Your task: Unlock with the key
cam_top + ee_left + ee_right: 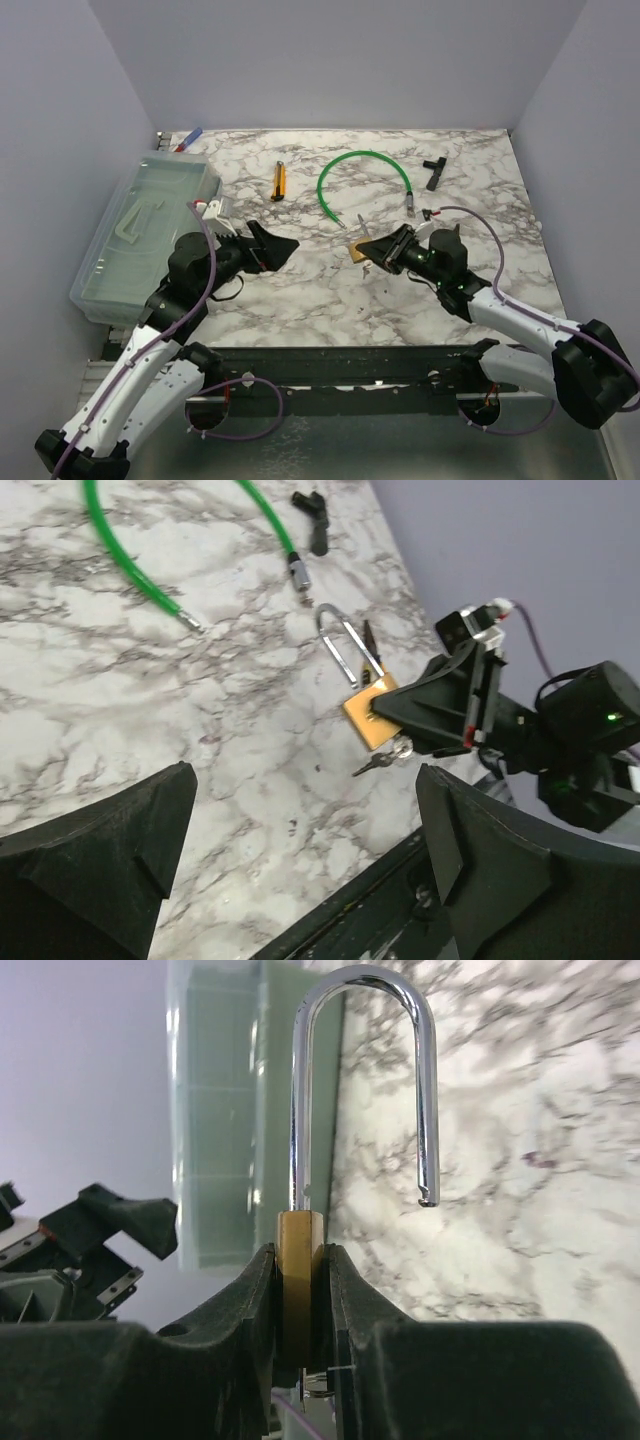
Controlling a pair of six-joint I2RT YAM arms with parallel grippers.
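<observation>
Evidently the unlocking looks done: the right pincer [300,1257] clamps the padlock [368,716], its shackle [300,1100] sprung open, the key [383,759] sits in its keyhole, and the left pincer [305,772] gapes empty.

Bright even light, faint shadows, wrist-view backgrounds seemingly blurred

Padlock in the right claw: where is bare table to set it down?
Bare marble lies along the near edge, between the left claw and right claw, in front of the padlock. Crowded behind it: the green cable, black T-tool and yellow knife.
</observation>
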